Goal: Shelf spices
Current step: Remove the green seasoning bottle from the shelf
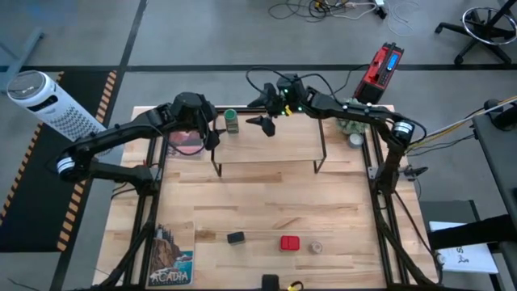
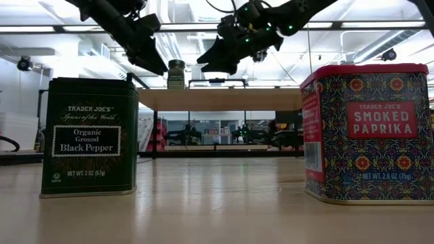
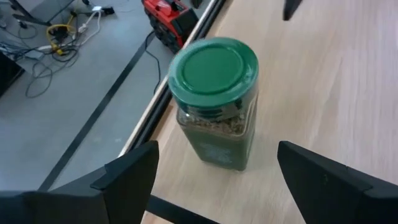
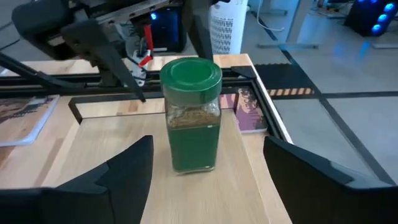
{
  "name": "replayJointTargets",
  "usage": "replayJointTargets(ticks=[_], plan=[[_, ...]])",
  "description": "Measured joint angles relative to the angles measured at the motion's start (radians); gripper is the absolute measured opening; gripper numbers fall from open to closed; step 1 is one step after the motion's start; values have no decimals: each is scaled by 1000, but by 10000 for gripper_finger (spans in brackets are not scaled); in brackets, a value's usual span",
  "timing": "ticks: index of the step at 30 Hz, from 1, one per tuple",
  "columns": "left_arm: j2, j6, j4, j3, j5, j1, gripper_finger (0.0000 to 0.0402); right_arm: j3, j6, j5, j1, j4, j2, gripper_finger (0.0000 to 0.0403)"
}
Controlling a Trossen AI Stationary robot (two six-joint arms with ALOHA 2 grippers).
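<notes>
A glass jar with a green cap (image 1: 232, 121) stands upright on the light wooden board of the low black-legged shelf (image 1: 275, 144), toward the board's left end, in the upper middle of the high view. The left gripper (image 1: 212, 129) sits just left of the jar with its fingers spread wide, holding nothing; in the left wrist view the jar (image 3: 216, 102) stands clear between the two dark fingers (image 3: 127, 176). The right gripper (image 1: 265, 123) hovers to the right of the jar, fingers also apart and empty, the jar (image 4: 191, 114) centred ahead of it in the right wrist view.

Low in the high view, on the large wooden table (image 1: 242, 202), lie a squat dark tin (image 1: 235, 238), a red square tin (image 1: 290, 242) and a tiny tan round jar (image 1: 316, 247), well apart from the shelf.
</notes>
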Motion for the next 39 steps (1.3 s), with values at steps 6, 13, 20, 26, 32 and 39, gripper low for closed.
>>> replayJointTargets(ticks=[6, 13, 20, 26, 32, 39], plan=[[14, 1, 1, 0, 5, 0, 316, 41, 0, -54, -3, -1, 57, 303], [24, -24, 2, 0, 50, -1, 320, 95, 0, -56, -3, 1, 92, 298], [24, -35, 7, 0, 64, -13, 313, 110, 2, -56, 2, 0, 94, 300], [29, -51, 37, 0, 78, -25, 312, 113, 8, -56, 18, 0, 94, 299], [29, -61, 39, 0, 79, -36, 315, 113, 9, -56, 28, 0, 94, 293], [29, -68, 77, 0, 78, -49, 308, 113, 11, -50, 38, 0, 94, 299]])
